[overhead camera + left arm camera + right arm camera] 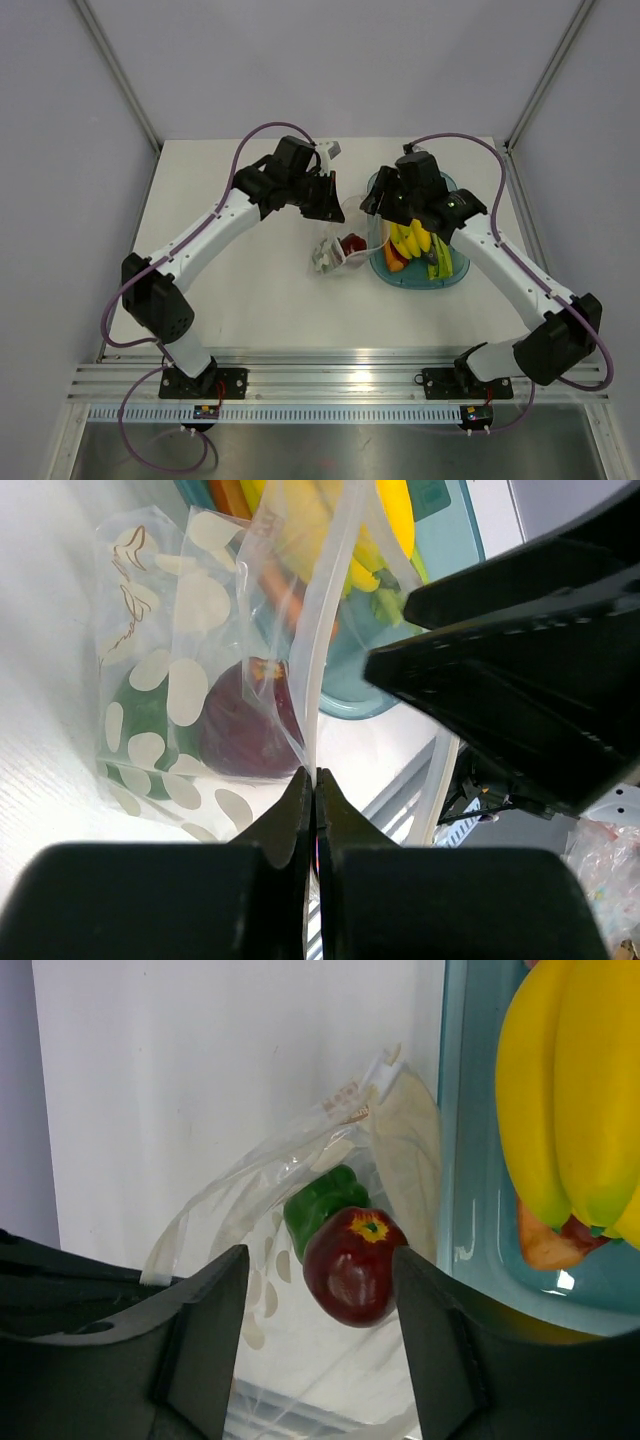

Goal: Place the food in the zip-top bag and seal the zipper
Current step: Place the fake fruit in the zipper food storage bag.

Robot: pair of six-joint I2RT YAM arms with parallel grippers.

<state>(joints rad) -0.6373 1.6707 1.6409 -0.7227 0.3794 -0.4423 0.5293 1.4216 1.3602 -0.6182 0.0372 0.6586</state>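
The zip-top bag (333, 252) lies left of the tray, its mouth held up. My left gripper (333, 203) is shut on the zipper (322, 640) strip at the mouth edge (312, 776). Inside the bag sit the dark red apple (245, 722) and the green round fruit (138, 718); both also show in the right wrist view, the apple (350, 1262) and the green fruit (320, 1203). My right gripper (320, 1252) is open and empty above the bag's mouth, over the apple, also seen in the top view (380, 205). The yellow banana bunch (410, 240) lies in the tray.
The teal oval tray (452, 278) stands right of the bag and holds the banana bunch (565, 1090), an orange piece (396, 262) and green pieces (440, 262). The tray's rim (462, 1160) is close beside the right finger. A metal rail runs along the table's near edge.
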